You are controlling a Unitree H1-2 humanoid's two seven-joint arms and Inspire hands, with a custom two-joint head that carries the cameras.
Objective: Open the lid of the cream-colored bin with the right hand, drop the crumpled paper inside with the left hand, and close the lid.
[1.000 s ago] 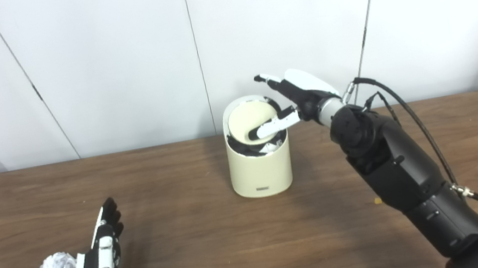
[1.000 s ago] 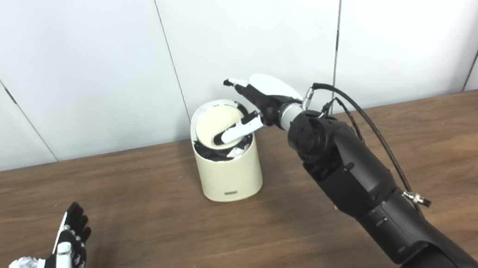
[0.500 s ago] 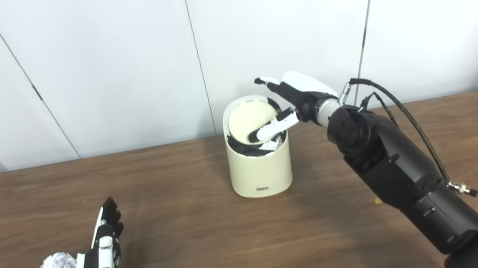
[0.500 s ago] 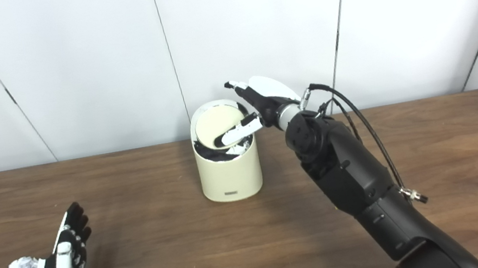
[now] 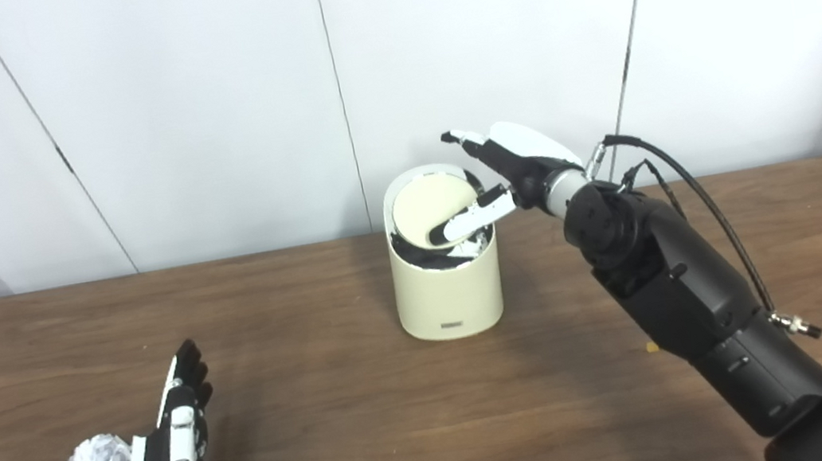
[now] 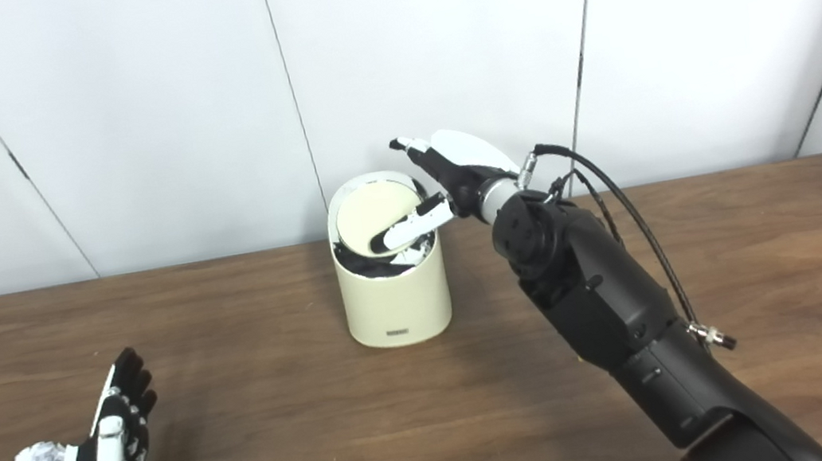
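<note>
The cream-colored bin (image 5: 448, 289) stands upright at the back middle of the wooden table. Its round swing lid (image 5: 432, 207) is tilted, pressed by a finger of my right hand (image 5: 503, 169), showing a dark gap and some white paper inside. My right hand is open, its other fingers spread above the bin's right rim. The crumpled white paper (image 5: 96, 460) lies on the table at the front left. My left hand (image 5: 173, 457) hovers open just right of the paper, holding nothing.
The wooden table (image 5: 338, 401) spans the view, with white wall panels close behind the bin. My right forearm (image 5: 677, 289) with its black cable reaches across the right side. A tiny yellow speck (image 5: 648, 347) lies by it.
My right hand has shifted only slightly at the bin rim, and the lid stays tilted. My left hand and the paper have not moved.
</note>
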